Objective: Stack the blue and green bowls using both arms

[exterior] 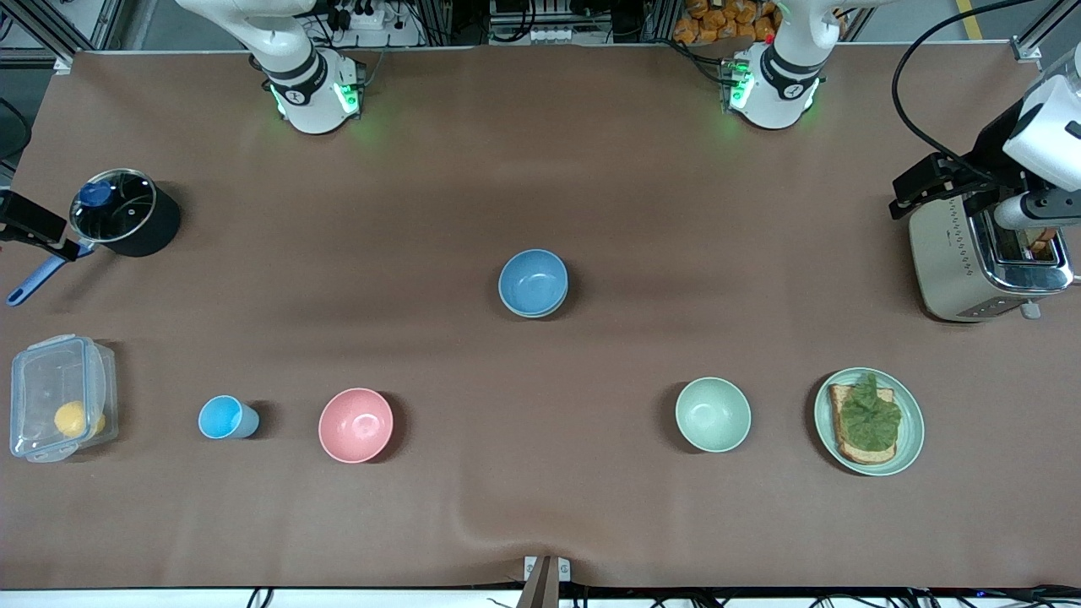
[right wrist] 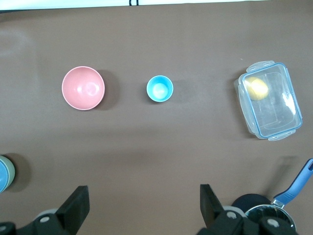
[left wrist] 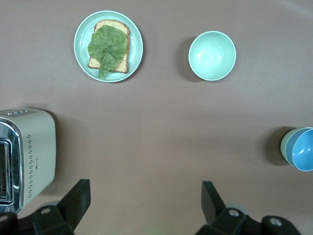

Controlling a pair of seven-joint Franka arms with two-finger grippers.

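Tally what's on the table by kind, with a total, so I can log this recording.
Bowls: 4 (blue bowl inside green bowl, pink bowl, mint bowl)
Cup: 1
Plate: 1
Pot: 1
Lidded container: 1
Toaster: 1
Total: 9

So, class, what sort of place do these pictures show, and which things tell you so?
Probably a robotics lab staged as a kitchen: two arm bases bolted by a brown-covered table, with a toaster, a lidded pot and a blue bowl laid out.
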